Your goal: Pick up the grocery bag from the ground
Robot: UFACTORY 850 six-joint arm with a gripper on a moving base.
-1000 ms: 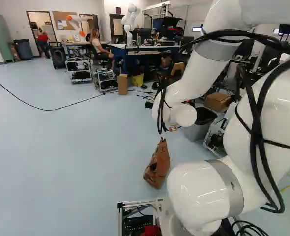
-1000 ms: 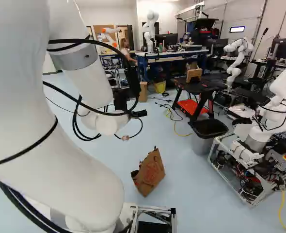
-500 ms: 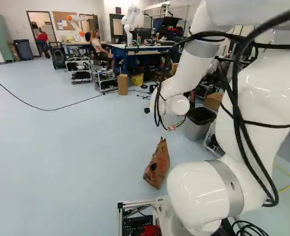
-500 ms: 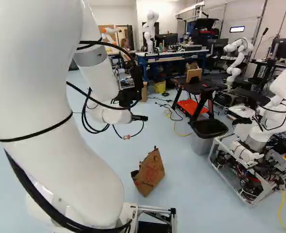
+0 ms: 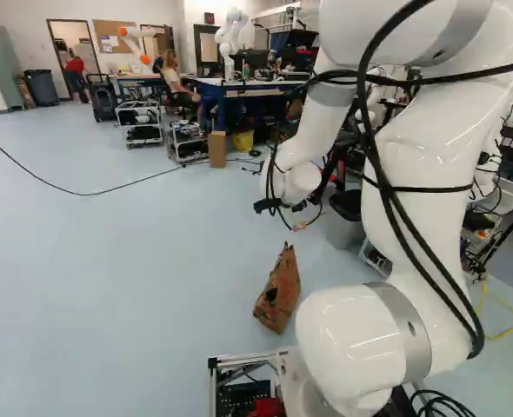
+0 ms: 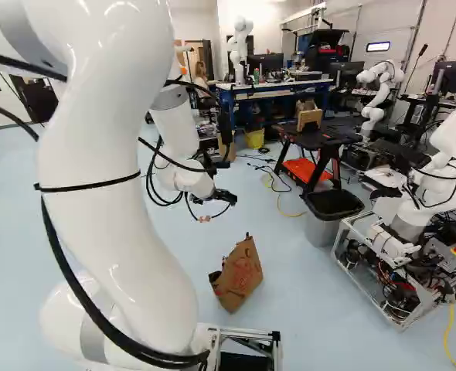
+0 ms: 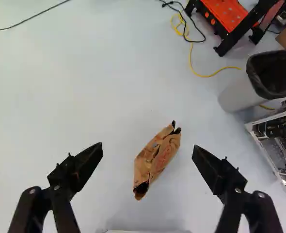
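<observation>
The grocery bag, a crumpled brown paper bag [image 5: 279, 291] with red print, stands on the floor just ahead of the base; the right base view shows the same bag [image 6: 239, 277]. Above the floor and the bag hangs my black gripper [image 6: 216, 196], tilted downward on the wrist. In the wrist view the gripper [image 7: 148, 147] is wide open, its fingers well apart. Below and between them lies the bag [image 7: 158, 156], at a distance and untouched, its creased top edge running slantwise. Nothing is held.
A grey bin [image 6: 328, 216] with a black liner stands beyond the bag, to its right. Near it are a black stand with an orange shelf [image 6: 309, 171], a yellow cable [image 7: 197, 73] and another robot [image 6: 425, 193] on a metal-framed base. A cardboard box [image 5: 217, 149] stands farther off.
My arm has brought the gripper lower, its wrist shifting left in the left base view and right in the right one. The gripper has tilted and stays open. Bag and base have not moved.
</observation>
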